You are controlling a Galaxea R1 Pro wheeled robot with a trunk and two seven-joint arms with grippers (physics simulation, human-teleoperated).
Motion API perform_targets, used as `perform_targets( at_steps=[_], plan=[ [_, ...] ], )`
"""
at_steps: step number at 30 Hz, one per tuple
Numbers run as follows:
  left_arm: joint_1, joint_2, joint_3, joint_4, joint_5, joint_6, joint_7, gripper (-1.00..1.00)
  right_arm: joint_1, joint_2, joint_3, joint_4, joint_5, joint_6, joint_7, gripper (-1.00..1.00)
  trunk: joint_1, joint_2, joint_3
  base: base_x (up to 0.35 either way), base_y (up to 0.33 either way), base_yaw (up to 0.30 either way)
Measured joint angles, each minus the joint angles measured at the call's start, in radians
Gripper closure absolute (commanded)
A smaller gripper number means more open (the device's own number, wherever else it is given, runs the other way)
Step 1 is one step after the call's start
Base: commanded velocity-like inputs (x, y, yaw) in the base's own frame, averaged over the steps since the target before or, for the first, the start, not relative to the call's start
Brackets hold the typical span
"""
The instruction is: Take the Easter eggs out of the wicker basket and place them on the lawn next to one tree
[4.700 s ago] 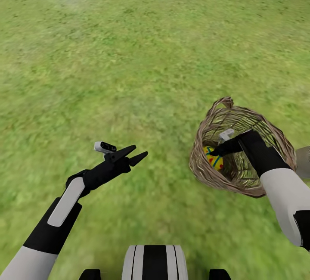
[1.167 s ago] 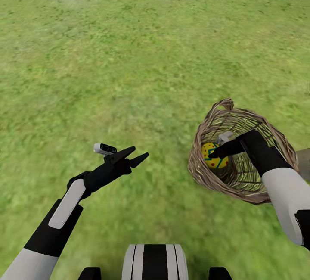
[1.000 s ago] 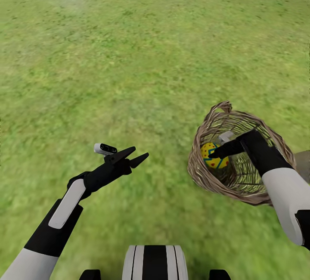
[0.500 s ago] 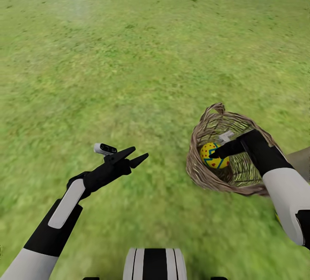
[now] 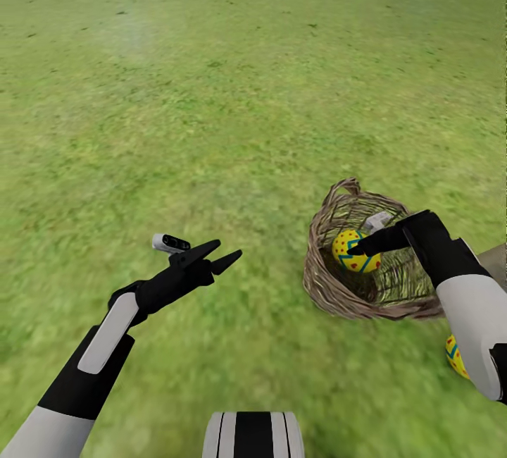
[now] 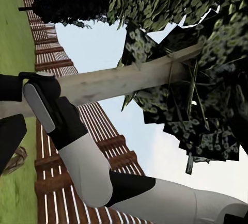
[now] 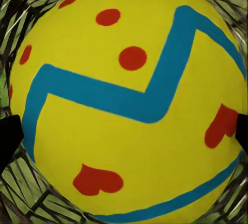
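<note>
The step in hand looks like lifting an egg out of the small round brown wicker basket, which sits on the mottled green lawn at the lower right of the head view. The right gripper reaches over the rim into the basket, its black fingertips at a yellow egg painted with a blue zigzag band and red dots and hearts. In the right wrist view this egg looms large, with a dark fingertip at either edge, so the jaws stand apart around it (the pads already press its shell). A second yellow egg lies on the grass at the lower right edge, just outside the basket and partly hidden by the right forearm. The left gripper hangs over bare grass at lower left, jaws parted and empty. The next move, I judge, calls for keeping firm hold of the round shell, rising clear of the woven rim without dragging the basket, then carrying the egg to the pale-trunked, dark-leaved tree seen in the left wrist view.
</note>
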Motion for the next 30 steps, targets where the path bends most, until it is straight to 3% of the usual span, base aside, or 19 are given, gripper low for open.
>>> perform_targets(
  at_steps=[4, 8, 12, 15, 18, 19, 22, 23, 26, 27, 30],
  plan=[
    [0.0, 0.0, 0.0, 0.0, 0.0, 0.0, 0.0, -1.0, 0.0, -0.009, -0.001, -0.001, 0.001, 0.012, 0.0, 1.0, -0.002, 0.001, 0.015, 0.0, 0.0, 0.0],
    [0.0, 0.0, 0.0, 0.0, 0.0, 0.0, 0.0, -1.0, 0.001, -0.012, -0.04, -0.005, 0.003, 0.032, 0.002, 1.0, -0.003, 0.002, 0.031, -0.117, 0.0, 0.0],
    [0.0, 0.0, 0.0, 0.0, 0.0, 0.0, 0.0, -1.0, 0.002, -0.012, -0.047, -0.006, 0.0, 0.033, 0.006, 1.0, -0.005, 0.003, 0.046, -0.194, 0.0, 0.0],
    [0.0, 0.0, 0.0, 0.0, 0.0, 0.0, -0.001, -1.0, 0.002, -0.014, -0.047, -0.004, -0.004, 0.033, 0.075, 1.0, -0.007, 0.004, 0.058, -0.014, 0.0, 0.0],
    [0.0, 0.0, 0.0, 0.0, 0.0, 0.0, -0.001, -1.0, 0.002, -0.015, -0.056, -0.003, -0.003, 0.033, 0.098, 1.0, -0.008, 0.004, 0.07, -0.001, 0.0, 0.0],
    [0.0, 0.0, 0.0, 0.001, 0.0, 0.0, -0.001, -1.0, 0.001, -0.016, -0.083, -0.003, -0.004, 0.033, 0.099, 1.0, -0.009, 0.004, 0.073, 0.0, 0.0, 0.0],
    [0.0, 0.0, 0.0, 0.001, 0.0, 0.0, 0.0, -1.0, 0.008, -0.014, -0.22, -0.01, -0.003, 0.033, 0.1, 1.0, -0.01, 0.005, 0.085, 0.0, 0.0, 0.0],
    [0.0, 0.0, 0.0, 0.001, 0.0, 0.0, 0.0, -1.0, 0.009, -0.015, -0.24, -0.019, -0.003, 0.033, 0.1, 1.0, -0.01, 0.005, 0.089, 0.0, 0.0, 0.0],
    [0.0, 0.0, 0.0, 0.001, 0.0, -0.001, 0.0, -1.0, 0.013, -0.014, -0.254, -0.109, -0.001, 0.054, 0.1, 1.0, -0.012, 0.006, 0.101, 0.0, 0.0, 0.0],
    [0.0, -0.001, 0.0, 0.001, 0.0, -0.001, 0.0, -1.0, 0.022, -0.015, -0.255, -0.146, 0.0, 0.093, 0.101, 1.0, -0.012, 0.006, 0.104, 0.0, 0.0, 0.0],
    [0.0, -0.001, 0.0, 0.002, 0.0, -0.002, 0.0, -1.0, 0.08, -0.015, -0.257, -0.316, -0.002, 0.149, 0.235, 1.0, -0.014, 0.007, 0.116, 0.0, 0.0, 0.0]
  ],
)
